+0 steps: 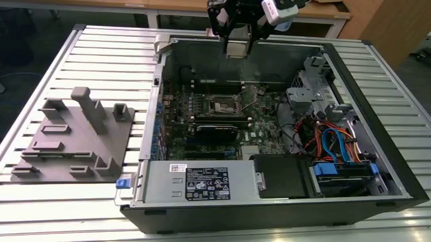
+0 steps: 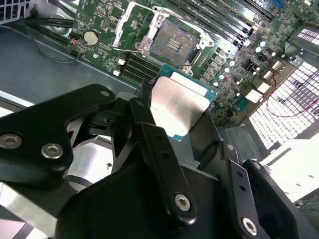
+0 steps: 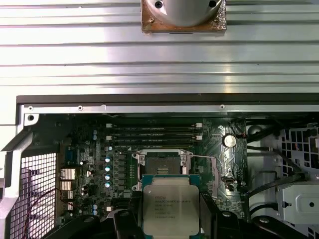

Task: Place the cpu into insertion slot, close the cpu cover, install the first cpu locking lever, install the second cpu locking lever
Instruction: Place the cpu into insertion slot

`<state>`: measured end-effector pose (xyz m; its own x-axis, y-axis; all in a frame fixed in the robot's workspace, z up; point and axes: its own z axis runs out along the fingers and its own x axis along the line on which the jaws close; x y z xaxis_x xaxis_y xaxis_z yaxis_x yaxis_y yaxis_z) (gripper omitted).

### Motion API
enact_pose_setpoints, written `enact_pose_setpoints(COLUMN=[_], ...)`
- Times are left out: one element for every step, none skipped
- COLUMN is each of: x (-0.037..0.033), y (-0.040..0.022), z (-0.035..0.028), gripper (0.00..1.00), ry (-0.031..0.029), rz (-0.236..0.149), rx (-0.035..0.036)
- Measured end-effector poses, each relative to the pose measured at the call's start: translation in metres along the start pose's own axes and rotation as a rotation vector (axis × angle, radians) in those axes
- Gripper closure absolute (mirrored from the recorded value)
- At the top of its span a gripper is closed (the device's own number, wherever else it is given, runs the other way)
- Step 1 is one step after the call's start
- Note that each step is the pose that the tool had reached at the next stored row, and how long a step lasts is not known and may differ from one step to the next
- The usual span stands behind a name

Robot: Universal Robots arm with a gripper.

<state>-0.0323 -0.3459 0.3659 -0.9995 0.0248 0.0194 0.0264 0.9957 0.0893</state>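
The gripper (image 1: 237,44) is hanging in the upper middle of the exterior view, above the far wall of the open computer case (image 1: 377,151). Its black fingers (image 2: 149,134) are pinching the cpu (image 2: 180,110) by two opposite edges, so the claw is closed on the chip, whose pale metal face is showing in both wrist views (image 3: 171,205). The cpu is being held in the air, well apart from the green motherboard (image 1: 259,118) below it. The insertion slot (image 1: 223,104) is sitting near the centre of the exterior view, inside the case, with its dark middle lying bare and nothing resting in it (image 2: 172,42); in the first wrist view it is appearing just beyond the held chip (image 3: 162,162). The cpu cover (image 2: 130,26) is standing swung up off the socket along one side, its window showing board behind it. Long black memory slots (image 3: 154,130) are running beside the socket. On the exterior view's left, a grey moulded fixture (image 1: 74,138) is resting on the slatted metal table (image 1: 101,60), apart from the case. A labelled silver box (image 1: 195,182) is occupying the near side of the case, and blue cables (image 1: 334,141) are curling towards the exterior view's right.
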Motion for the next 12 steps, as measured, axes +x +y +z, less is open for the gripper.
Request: enact_pose_setpoints(x=[0.0, 0.0, 0.0, 0.0, 0.0, 0.0, 0.0, 0.0, 0.0, 0.0, 0.0, 0.0], y=[0.0, 0.0, 0.0, 0.0, 0.0, 0.0, 0.0, 0.0, 0.0, 0.0, 0.0, 0.0], z=[0.0, 0.0, 0.0, 0.0, 0.0, 0.0, 0.0, 0.0001, 0.0001, 0.0001, 0.0001, 0.0002], gripper=[0.46, 0.46, 0.46, 0.46, 0.46, 0.46, 0.46, 0.46, 0.46, 0.46, 0.46, 0.46], ry=[0.0, 0.0, -0.0001, -0.0002, -0.0005, -0.001, -0.0016, -0.0023, -0.0032, -0.004, -0.0046, -0.0048], rz=[0.0, 0.001, 0.001, 0.003, 0.006, 0.01, 0.017, 0.026, 0.035, 0.044, 0.051, 0.054], rx=[-0.0001, 0.0, -0.0001, -0.0001, -0.0001, -0.0002, -0.0004, -0.0005, -0.0007, -0.0009, -0.001, -0.0011])
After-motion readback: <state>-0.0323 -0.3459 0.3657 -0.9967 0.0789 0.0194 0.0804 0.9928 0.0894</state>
